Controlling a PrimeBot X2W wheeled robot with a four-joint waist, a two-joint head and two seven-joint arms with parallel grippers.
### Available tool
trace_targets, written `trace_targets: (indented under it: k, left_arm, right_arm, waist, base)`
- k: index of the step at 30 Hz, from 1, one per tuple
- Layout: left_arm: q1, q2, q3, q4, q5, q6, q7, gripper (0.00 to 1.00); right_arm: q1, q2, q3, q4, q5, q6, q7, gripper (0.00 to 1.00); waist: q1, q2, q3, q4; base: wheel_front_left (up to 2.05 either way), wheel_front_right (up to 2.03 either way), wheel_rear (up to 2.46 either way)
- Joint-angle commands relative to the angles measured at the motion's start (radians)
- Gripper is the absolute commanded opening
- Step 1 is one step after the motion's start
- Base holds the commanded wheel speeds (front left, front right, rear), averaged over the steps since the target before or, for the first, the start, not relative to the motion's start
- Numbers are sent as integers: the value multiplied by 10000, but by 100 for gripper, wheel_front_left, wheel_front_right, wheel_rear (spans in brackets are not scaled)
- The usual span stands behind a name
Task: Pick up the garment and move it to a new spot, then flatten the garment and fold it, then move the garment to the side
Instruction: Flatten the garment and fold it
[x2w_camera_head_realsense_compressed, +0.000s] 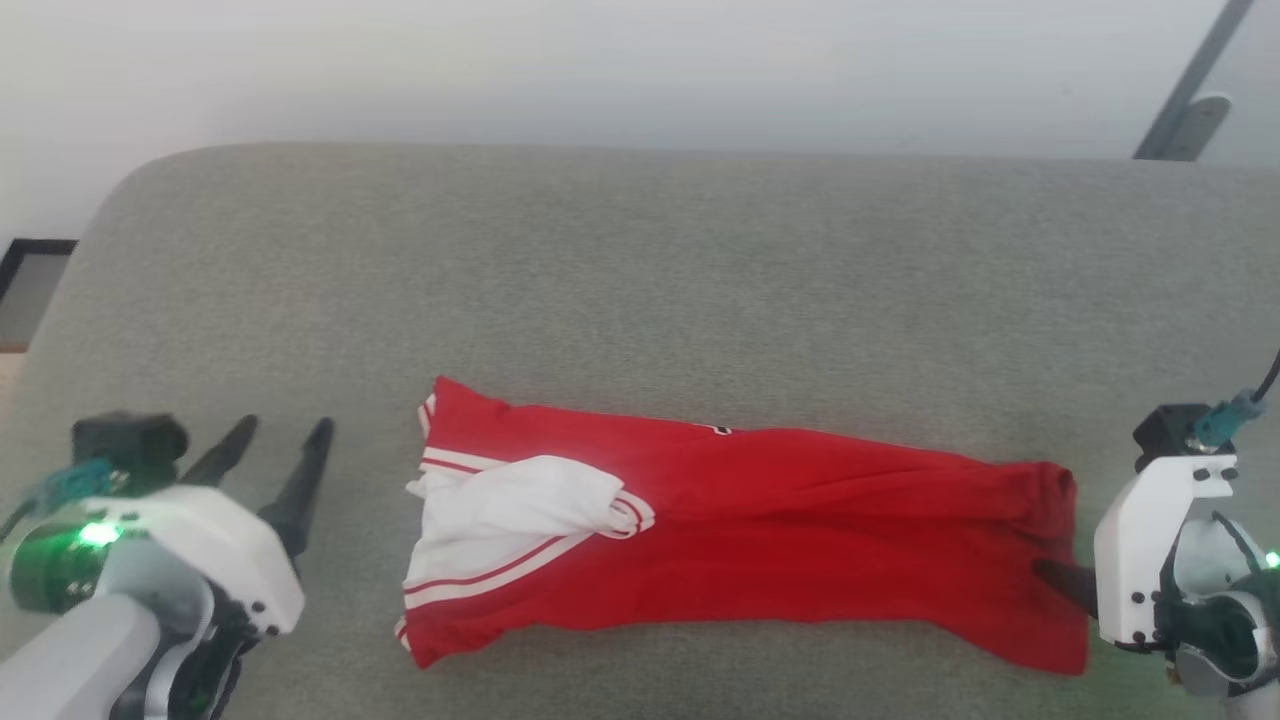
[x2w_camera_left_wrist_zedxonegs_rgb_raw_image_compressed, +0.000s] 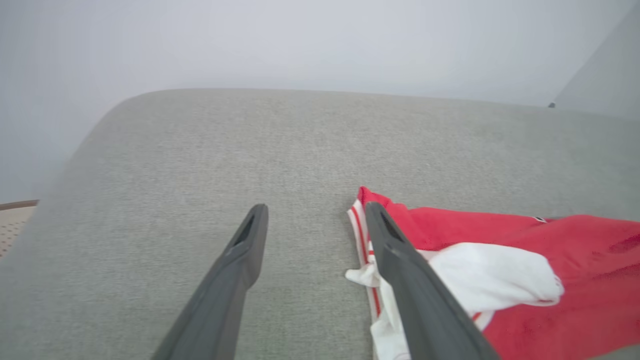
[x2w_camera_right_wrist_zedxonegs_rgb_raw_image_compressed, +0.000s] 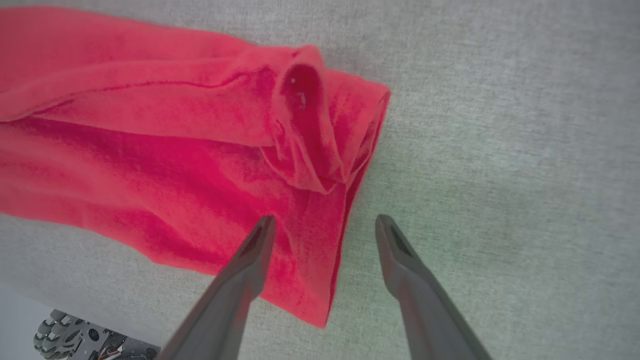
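The garment (x2w_camera_head_realsense_compressed: 760, 530), a bright red T-shirt with white striped sleeve ends, lies folded into a long band across the grey cushion. Its sleeves sit at the left end, its crumpled hem at the right end. To the left of the sleeve end, my left gripper (x2w_camera_head_realsense_compressed: 285, 432) stands open and holds nothing. In the left wrist view that gripper (x2w_camera_left_wrist_zedxonegs_rgb_raw_image_compressed: 316, 210) spreads its fingers beside the garment (x2w_camera_left_wrist_zedxonegs_rgb_raw_image_compressed: 575, 280). My right gripper (x2w_camera_right_wrist_zedxonegs_rgb_raw_image_compressed: 325, 222) is open over the hem edge of the garment (x2w_camera_right_wrist_zedxonegs_rgb_raw_image_compressed: 165, 165), nothing held; in the head view one fingertip (x2w_camera_head_realsense_compressed: 1050, 572) shows dark against the hem.
The grey upholstered cushion (x2w_camera_head_realsense_compressed: 640, 270) has a rounded far-left corner and wide bare fabric behind the shirt. A pale wall rises behind it. A dark slanted bar (x2w_camera_head_realsense_compressed: 1190, 85) stands at the far right. A wheeled base part (x2w_camera_right_wrist_zedxonegs_rgb_raw_image_compressed: 75, 340) shows below the cushion's edge.
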Motion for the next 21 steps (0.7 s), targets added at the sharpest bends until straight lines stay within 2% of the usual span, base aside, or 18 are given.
trace_targets:
  k: [1,3,6,10,13,15,16,21]
  left_arm:
    - [348,-37,235,140,-8,49,-522,100]
    - [593,-63,424,307,51,97,-1149,100]
    - [976,-186,764,632,14,-55,-1758,100]
    - [1322,-473,1311,988,451,-376,-2048,100]
    - [1703,-879,2249,1222,1108,-661,-2081,100]
    - [2008,-1312,2907,1341,1560,-874,-2064,100]
    - [2150,-1493,3244,1409,1688,-996,-2065,100]
    - [2789,-2328,4605,1602,2518,-1675,-2069,100]
  right_arm:
    - [86,51,-41,206,-21,3,-120,100]
    - [87,97,-27,505,-28,1,-251,100]
    - [-43,155,1,1037,33,3,-577,100]
    - [-167,256,305,1913,211,3,-929,100]
    - [-286,299,654,2529,428,4,-1239,100]
    - [-355,282,928,2837,574,6,-1476,30]
    - [-383,275,1084,2962,697,7,-1547,0]
    - [-438,10,1506,3280,1377,17,-1949,0]
  waist:
    - [0,0,-17,181]
    - [0,0,-12,321]
    - [0,0,-13,525]
    - [0,0,-36,736]
    - [0,0,-54,855]
    - [0,0,-63,933]
    - [0,0,-74,958]
    - [0,0,-126,1053]
  base:
    - [0,0,0]
    - [0,0,0]
    - [0,0,0]
    - [0,0,0]
    - [0,0,0]
    - [0,0,0]
    - [0,0,0]
    - [0,0,0]
